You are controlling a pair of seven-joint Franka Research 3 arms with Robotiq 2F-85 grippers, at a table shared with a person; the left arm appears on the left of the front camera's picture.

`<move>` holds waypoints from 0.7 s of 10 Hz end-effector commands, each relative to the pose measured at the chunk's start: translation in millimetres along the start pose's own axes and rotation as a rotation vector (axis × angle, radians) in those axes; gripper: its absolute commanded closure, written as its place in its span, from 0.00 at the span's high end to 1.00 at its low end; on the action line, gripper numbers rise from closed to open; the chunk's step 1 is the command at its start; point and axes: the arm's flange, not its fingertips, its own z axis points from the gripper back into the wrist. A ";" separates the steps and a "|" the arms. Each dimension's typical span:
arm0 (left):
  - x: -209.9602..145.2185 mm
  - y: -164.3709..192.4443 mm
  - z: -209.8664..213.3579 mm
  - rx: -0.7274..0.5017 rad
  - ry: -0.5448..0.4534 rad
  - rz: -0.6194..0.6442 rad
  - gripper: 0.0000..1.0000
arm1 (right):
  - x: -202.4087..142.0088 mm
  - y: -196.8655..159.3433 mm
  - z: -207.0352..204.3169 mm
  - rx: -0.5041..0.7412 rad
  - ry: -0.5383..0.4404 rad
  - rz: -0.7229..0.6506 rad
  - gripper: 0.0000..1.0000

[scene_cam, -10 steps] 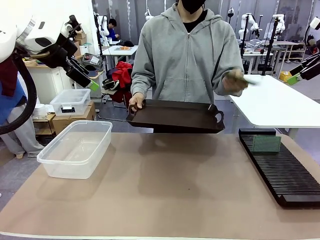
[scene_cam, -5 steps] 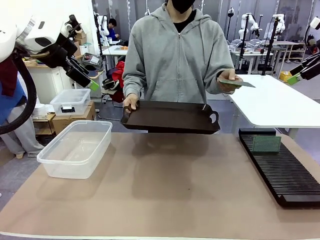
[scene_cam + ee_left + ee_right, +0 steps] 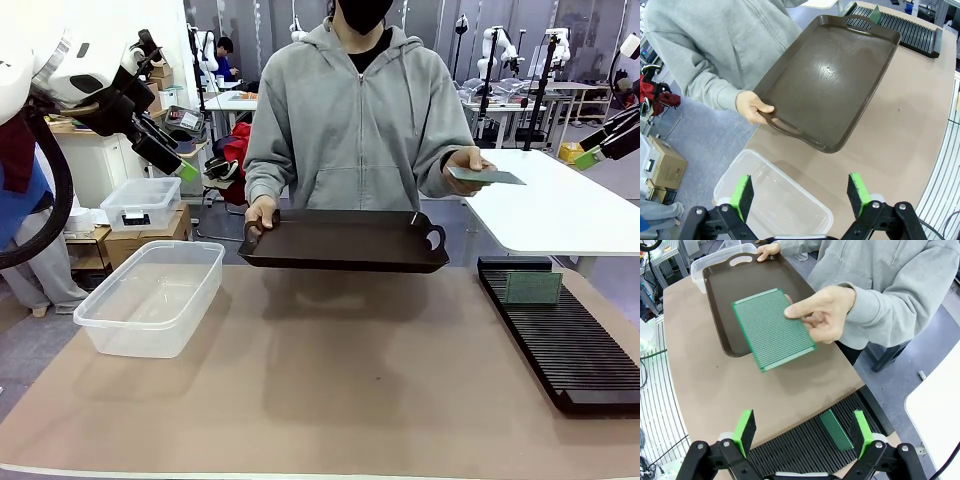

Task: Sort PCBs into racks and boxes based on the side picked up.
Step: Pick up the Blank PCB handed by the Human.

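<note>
Holding one PCB [image 3: 772,327] level, pinched at its edge in the person's hand [image 3: 827,315], up and to the right of the dark brown tray [image 3: 345,240]. Gripping the tray's left handle with the other hand [image 3: 262,213], tray held clear of the table [image 3: 330,400] at its far edge.

- Entry: second PCB [image 3: 532,288], upright in a slot near the far end of the black rack [image 3: 575,355], right side of the table.
- Entry: clear tub [image 3: 150,295], left side of the table.
- Entry: left gripper [image 3: 800,195], fingers spread wide, empty, raised above the tub.
- Entry: right gripper [image 3: 802,432], fingers spread wide, empty, raised above the rack.
</note>
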 end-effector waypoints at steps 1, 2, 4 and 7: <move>-1.2 -0.6 -0.5 -0.005 0.004 0.000 1.00 | 1.4 0.9 -0.6 0.000 0.001 0.002 1.00; -1.2 -0.6 -0.5 -0.005 0.004 0.000 1.00 | 1.4 0.9 -0.6 0.000 0.001 0.002 1.00; -1.2 -0.6 -0.5 -0.005 0.004 0.000 1.00 | 1.4 0.9 -0.6 0.000 0.001 0.002 1.00; -1.2 -0.6 -0.5 -0.005 0.004 0.000 1.00 | 5.0 -16.2 -6.8 0.167 0.005 -0.181 1.00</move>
